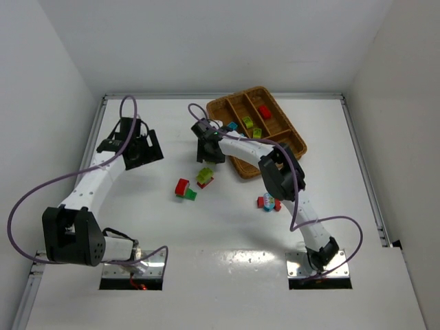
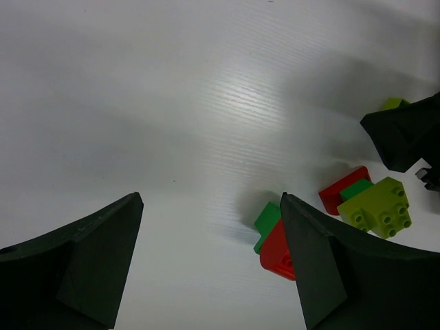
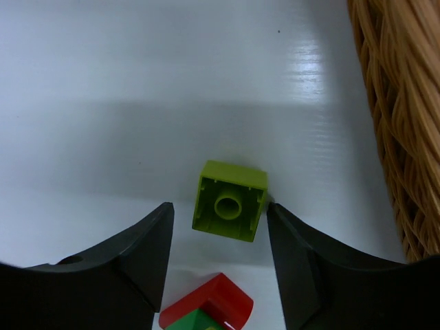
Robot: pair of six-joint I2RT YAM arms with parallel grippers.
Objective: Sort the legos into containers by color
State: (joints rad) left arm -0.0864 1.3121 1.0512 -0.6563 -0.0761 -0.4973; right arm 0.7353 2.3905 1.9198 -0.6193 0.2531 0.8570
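Note:
A loose yellow-green lego [image 3: 229,201] lies on the white table with its hollow underside towards the camera. My right gripper [image 3: 218,206] is open around it: the right finger touches its corner and the left finger stands apart. A red and green clump [image 3: 206,311] lies just in front of it. From above, the right gripper [image 1: 208,152] hangs left of the wicker tray [image 1: 292,148]. The tray holds a cyan [image 1: 232,126], a yellow-green [image 1: 247,122] and a red lego [image 1: 265,111]. My left gripper [image 2: 210,199] is open over bare table, beside a red and green pair [image 2: 275,244].
A yellow-green, red and green clump [image 1: 205,177] and the red and green pair [image 1: 184,189] lie mid-table. Another clump, red and cyan [image 1: 269,202], sits by the right arm's forearm. The tray's woven wall [image 3: 395,103] is close on the right gripper's right. Walls enclose the table.

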